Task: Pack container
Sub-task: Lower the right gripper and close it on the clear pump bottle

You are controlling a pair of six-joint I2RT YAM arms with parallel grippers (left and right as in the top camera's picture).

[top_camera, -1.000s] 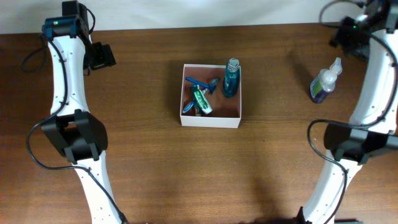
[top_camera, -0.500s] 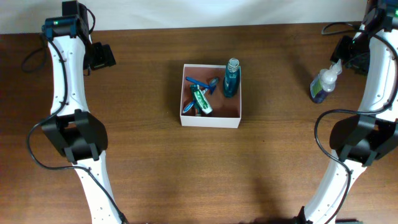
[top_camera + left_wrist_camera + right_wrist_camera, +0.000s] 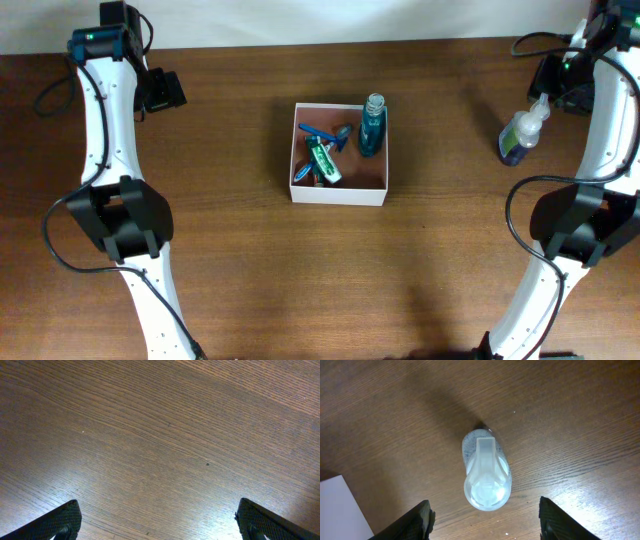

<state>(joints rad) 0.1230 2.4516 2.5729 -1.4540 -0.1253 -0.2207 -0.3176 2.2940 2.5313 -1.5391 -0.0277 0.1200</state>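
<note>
The container (image 3: 338, 191) is a square white box mid-table. In it stand a blue bottle (image 3: 371, 127), a green tube (image 3: 323, 160) and a blue razor (image 3: 322, 133). A clear bottle with blue liquid and a white nozzle cap (image 3: 522, 131) stands upright on the table at the right; from above it shows in the right wrist view (image 3: 487, 477). My right gripper (image 3: 482, 520) is open, high above this bottle, empty. My left gripper (image 3: 157, 522) is open over bare wood at the far left, empty.
The table's back edge meets a white wall (image 3: 320, 20). A corner of the white box (image 3: 340, 510) shows at the lower left of the right wrist view. My arm bases stand at the front left (image 3: 120, 220) and front right (image 3: 570, 225).
My right arm has moved toward the front, from behind the clear bottle to above it. The left arm and the box contents have not moved.
</note>
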